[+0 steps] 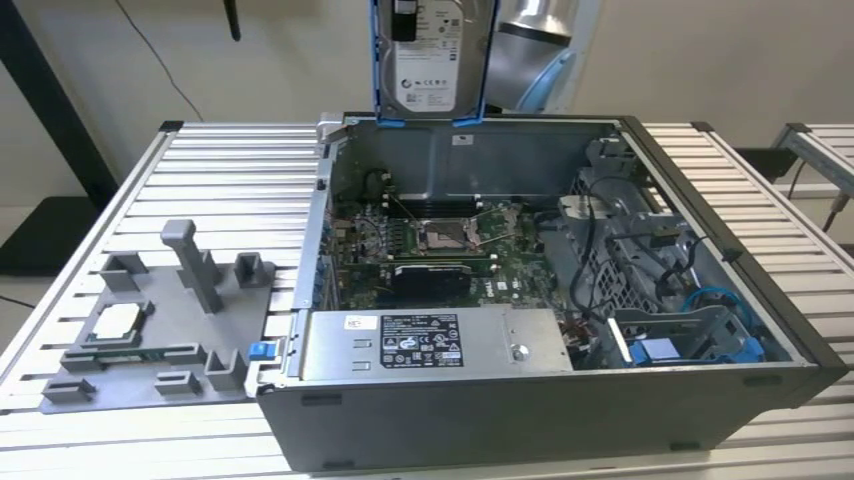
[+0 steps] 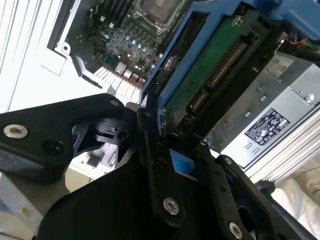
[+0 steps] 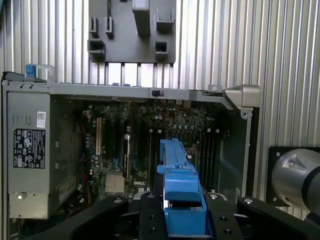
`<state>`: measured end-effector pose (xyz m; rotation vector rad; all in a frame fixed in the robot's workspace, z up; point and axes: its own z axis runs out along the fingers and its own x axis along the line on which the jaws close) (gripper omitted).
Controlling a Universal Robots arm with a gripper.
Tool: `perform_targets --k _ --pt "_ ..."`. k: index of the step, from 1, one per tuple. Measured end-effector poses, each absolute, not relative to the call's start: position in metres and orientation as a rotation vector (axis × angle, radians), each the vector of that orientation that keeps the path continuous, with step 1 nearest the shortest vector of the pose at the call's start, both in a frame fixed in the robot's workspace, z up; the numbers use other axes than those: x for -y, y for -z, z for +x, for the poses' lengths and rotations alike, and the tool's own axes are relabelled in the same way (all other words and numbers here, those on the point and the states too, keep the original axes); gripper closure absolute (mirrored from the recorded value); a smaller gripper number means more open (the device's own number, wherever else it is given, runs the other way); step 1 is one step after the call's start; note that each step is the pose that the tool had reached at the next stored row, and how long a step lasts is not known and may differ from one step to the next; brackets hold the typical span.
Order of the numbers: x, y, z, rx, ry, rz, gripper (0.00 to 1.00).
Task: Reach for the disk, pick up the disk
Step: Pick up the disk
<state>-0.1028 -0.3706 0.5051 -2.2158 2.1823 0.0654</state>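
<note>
The gripper (image 3: 182, 210) pinches the blue frame of the disk (image 1: 430, 55) between its black fingers (image 2: 156, 170), clamped on one short end. From there the disk runs straight out along the fingers' line, its long axis upright and its labelled face toward the exterior view. It hangs clear above the far wall of the open computer case (image 1: 467, 420), which sits on the ribbed bench (image 1: 214, 160).
</note>
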Motion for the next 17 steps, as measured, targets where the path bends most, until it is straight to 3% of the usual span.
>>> perform_targets --k 17 --pt "0.371 -0.504 -0.061 -2.182 -0.065 -2.216 1.00"
